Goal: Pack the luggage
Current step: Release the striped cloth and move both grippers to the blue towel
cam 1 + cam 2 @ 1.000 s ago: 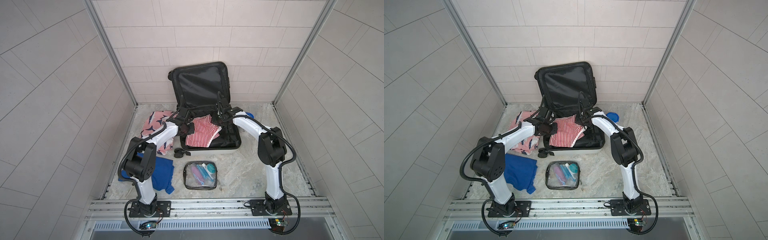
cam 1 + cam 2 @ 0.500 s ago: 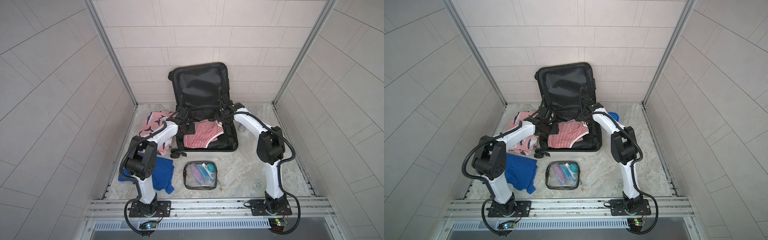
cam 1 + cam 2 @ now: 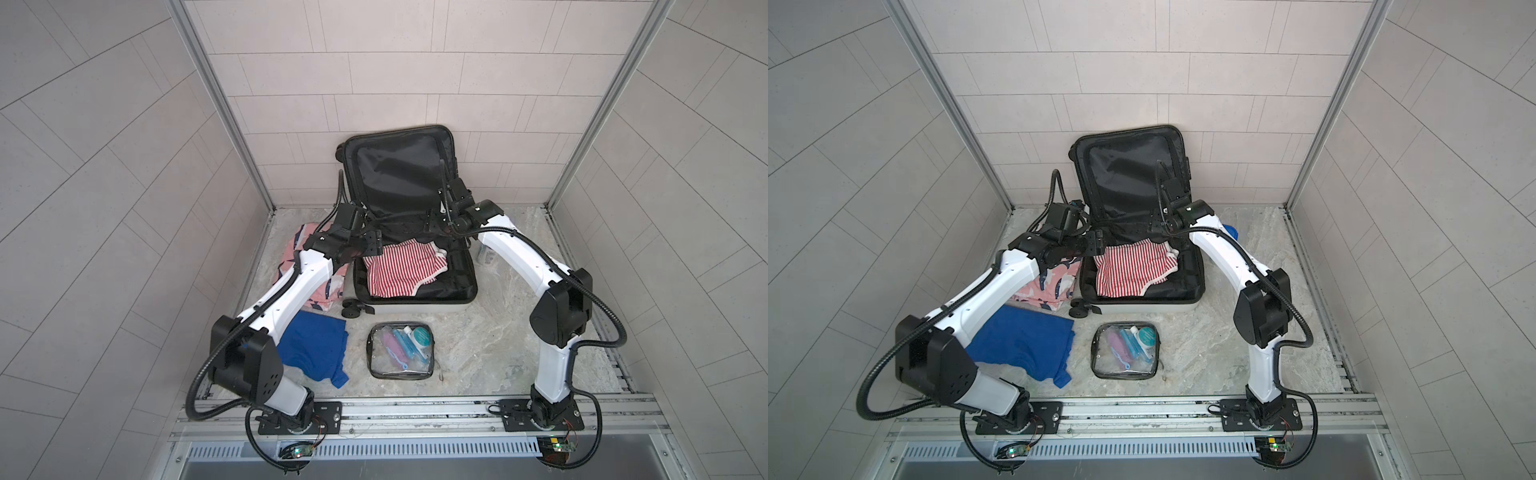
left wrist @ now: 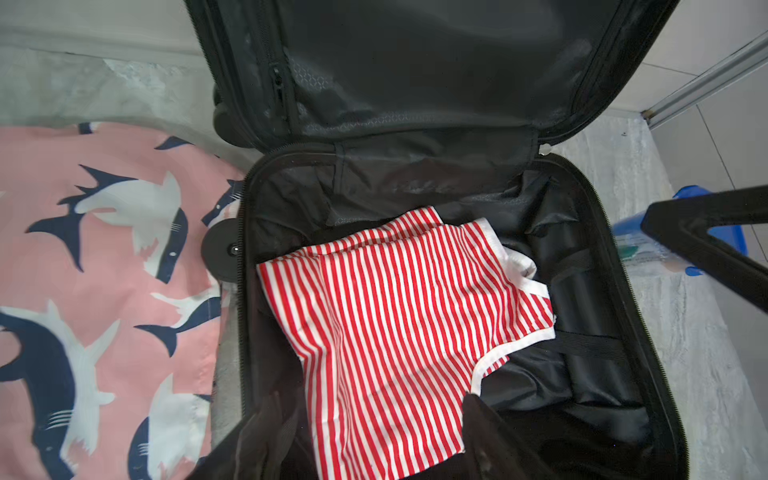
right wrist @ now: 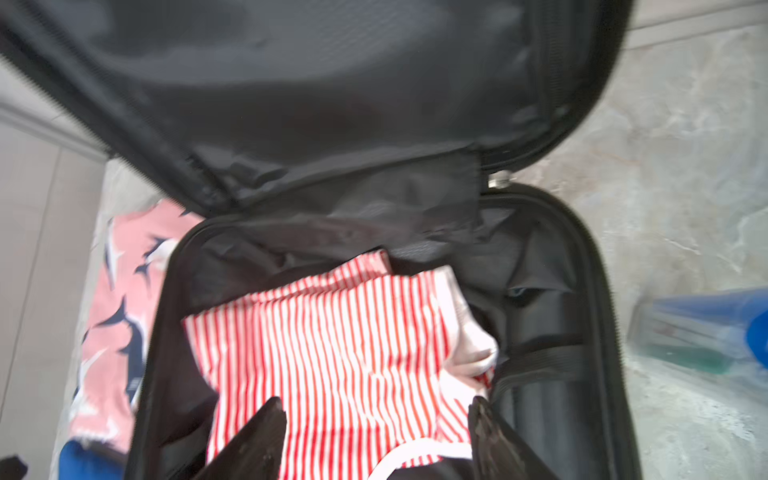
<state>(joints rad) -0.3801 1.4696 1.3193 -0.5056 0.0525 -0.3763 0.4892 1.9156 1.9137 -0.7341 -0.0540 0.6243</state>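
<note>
Nothing here can be read. The label on the blue-capped bottle (image 4: 636, 247), at the right of the left wrist view, is blurred. Print on the toiletries in the clear pouch (image 3: 415, 370) is too small.

left gripper (image 4: 376, 436), right gripper (image 5: 376, 409) spread wide

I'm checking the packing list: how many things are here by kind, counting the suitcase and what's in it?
Luggage: 1
Garments: 3 (striped garment in the luggage, shark-print garment, blue garment)
Toiletry pouch: 1
Blue-capped container: 1
Total: 6
</note>
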